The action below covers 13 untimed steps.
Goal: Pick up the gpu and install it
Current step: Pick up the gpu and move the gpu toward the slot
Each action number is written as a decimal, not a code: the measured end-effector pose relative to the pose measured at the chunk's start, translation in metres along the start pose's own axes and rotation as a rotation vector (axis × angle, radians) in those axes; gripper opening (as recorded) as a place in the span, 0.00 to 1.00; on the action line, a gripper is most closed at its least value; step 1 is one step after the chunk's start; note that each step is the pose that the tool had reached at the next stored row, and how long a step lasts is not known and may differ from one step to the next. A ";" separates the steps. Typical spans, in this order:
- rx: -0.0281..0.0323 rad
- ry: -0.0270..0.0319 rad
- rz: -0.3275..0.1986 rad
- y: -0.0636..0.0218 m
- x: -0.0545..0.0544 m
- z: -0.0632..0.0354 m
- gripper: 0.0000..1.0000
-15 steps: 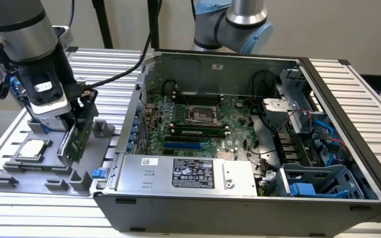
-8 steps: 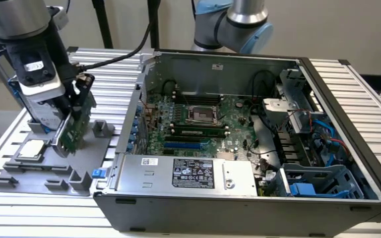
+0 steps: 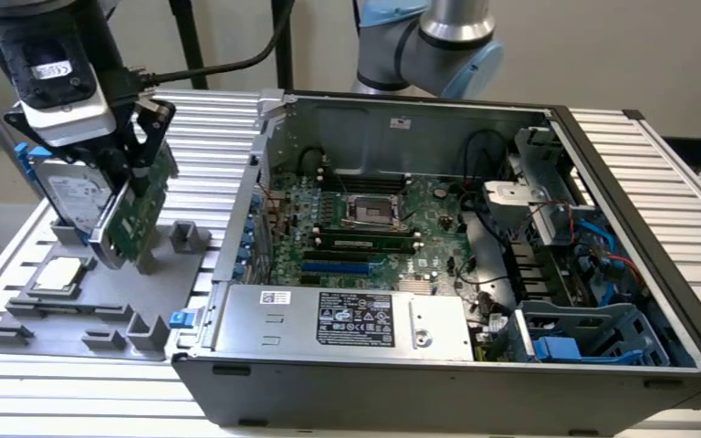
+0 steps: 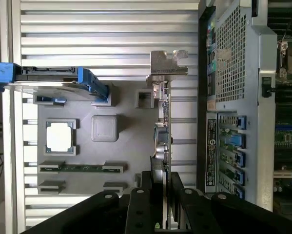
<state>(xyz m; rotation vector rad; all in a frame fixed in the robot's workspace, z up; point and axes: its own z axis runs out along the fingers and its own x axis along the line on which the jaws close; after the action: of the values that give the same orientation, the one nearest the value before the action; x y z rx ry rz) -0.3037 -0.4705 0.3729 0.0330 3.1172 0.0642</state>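
So in the exterior view, the gripper [image 3: 131, 169] is over on the exterior view's left, pinching the gpu [image 3: 129, 219] near its upper edge with the jaws pressed onto the card from both sides. The card hangs a bit tilted with its green face showing, right above the grey holder tray [image 3: 52, 315]. I honestly can't tell if its lower edge touches the tray or is just clear of it. Just beside it, further to the exterior view's left, the hard drive [image 3: 77, 196] with blue rails stands upright in its holder. The small square processor chip [image 3: 61, 274] lies flat in its pocket on the tray. The open computer case [image 3: 448, 388] takes up the exterior view's right, with the motherboard [image 3: 375, 214] exposed and a silver power supply [image 3: 339, 319] along the near side. The gpu is outside the case, well apart from the board. Over to the wrist view: you're looking along the card edge-on, with the black fingers [image 4: 141, 204] clamped on either side of it. The silver bracket [image 4: 167, 63] is at the far end. The card sits between the tray's holders and the case's outer wall. There's also a thin green stick [image 4: 82, 167] held in clips on the tray, near the chip.
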 end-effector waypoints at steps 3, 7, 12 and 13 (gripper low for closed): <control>-0.0008 0.0015 -0.002 0.0007 -0.010 -0.0133 0.26; -0.0019 0.0064 -0.005 0.0018 -0.026 -0.0311 0.26; -0.0018 0.0164 -0.008 0.0031 -0.047 -0.0532 0.26; -0.0019 0.0187 -0.008 0.0033 -0.052 -0.0568 0.26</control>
<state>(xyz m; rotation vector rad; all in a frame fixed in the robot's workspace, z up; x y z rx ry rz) -0.2535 -0.4706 0.4309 0.0204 3.1358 0.0677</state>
